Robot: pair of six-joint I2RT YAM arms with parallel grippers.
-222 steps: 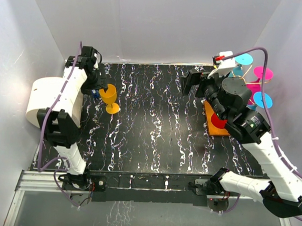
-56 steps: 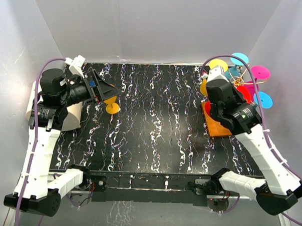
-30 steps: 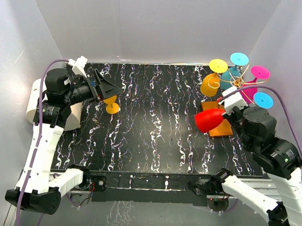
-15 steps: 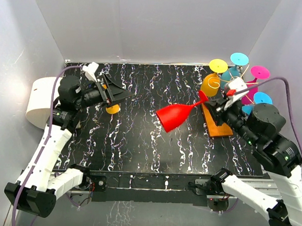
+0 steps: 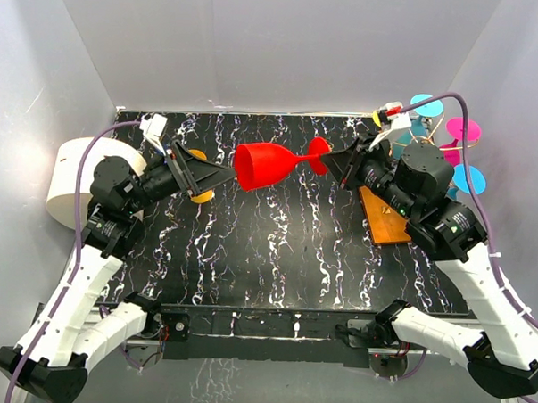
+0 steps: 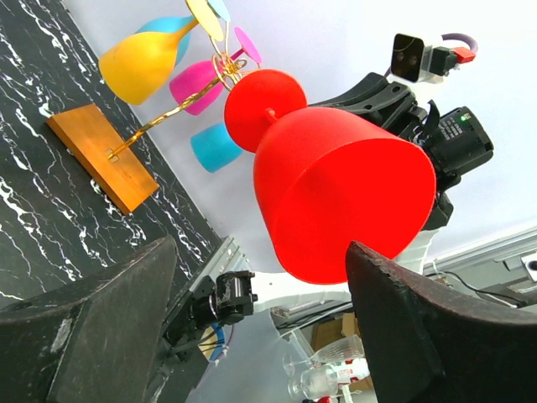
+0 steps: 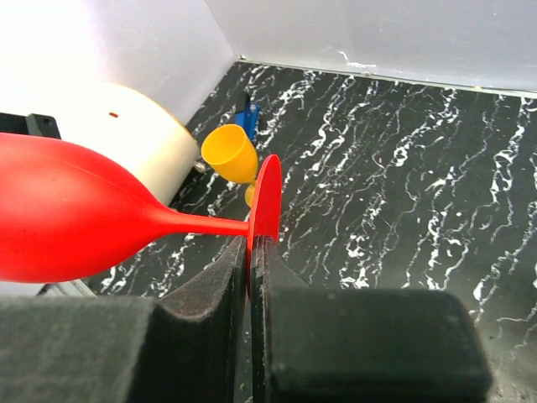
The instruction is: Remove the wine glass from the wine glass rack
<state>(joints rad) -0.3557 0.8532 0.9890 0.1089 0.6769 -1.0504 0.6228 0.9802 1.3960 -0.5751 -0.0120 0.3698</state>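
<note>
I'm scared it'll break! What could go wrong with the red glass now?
The right end effector pinches only the thin foot of the red wine glass, held sideways above the table, so it could slip out. The left end effector is open right by the bowl; closing off-centre might knock it loose.

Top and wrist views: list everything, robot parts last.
red glass: 1, red, sideways above table
yellow glass: 1, yellow, upright, table's left
rack: 1, orange base and gold wire, table's right
hanging glasses: 4, yellow, magenta, two cyan, on rack
blue thing: 1, blue, beside yellow glass
roll: 1, white, left of table
table: 1, black marbled
left gripper: 1, black, open, flanking red glass's bowl
right gripper: 1, black, shut on red glass's foot
</note>
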